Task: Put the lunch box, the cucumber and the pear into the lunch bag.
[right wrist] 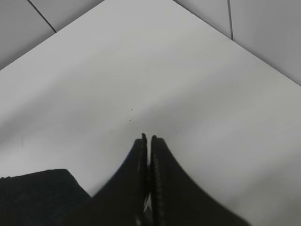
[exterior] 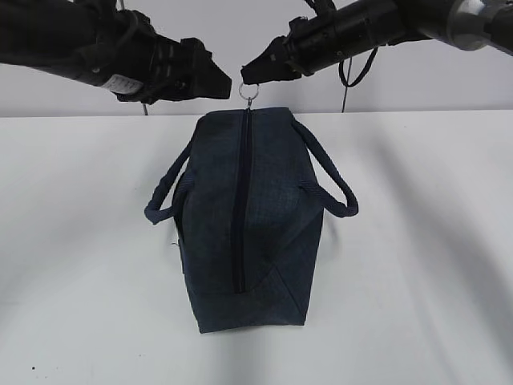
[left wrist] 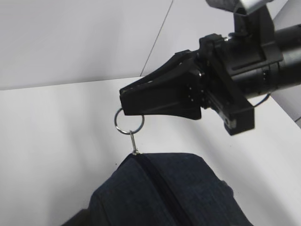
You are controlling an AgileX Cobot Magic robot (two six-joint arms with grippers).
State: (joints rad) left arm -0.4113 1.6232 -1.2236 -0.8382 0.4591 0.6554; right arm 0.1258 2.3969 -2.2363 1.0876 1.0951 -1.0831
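The lunch bag (exterior: 248,220) is lying alone on the white surface (exterior: 433,241), zipped shut, its long axis running from the near edge away toward the wall, zipper (exterior: 240,200) facing up along that line. The silver ring pull (exterior: 249,93) is sitting at the far end, and the right tool (exterior: 255,74) is pinching it, jaws pressed together on the ring. The left tool (exterior: 215,83) is hanging just beside it above the bag's far end; it is open. No lunch box, cucumber or pear is showing anywhere. I'm thinking the thin ring could slip out of that pinch, or the whole bag could drag along instead of unzipping, since nothing is pinning the fabric down
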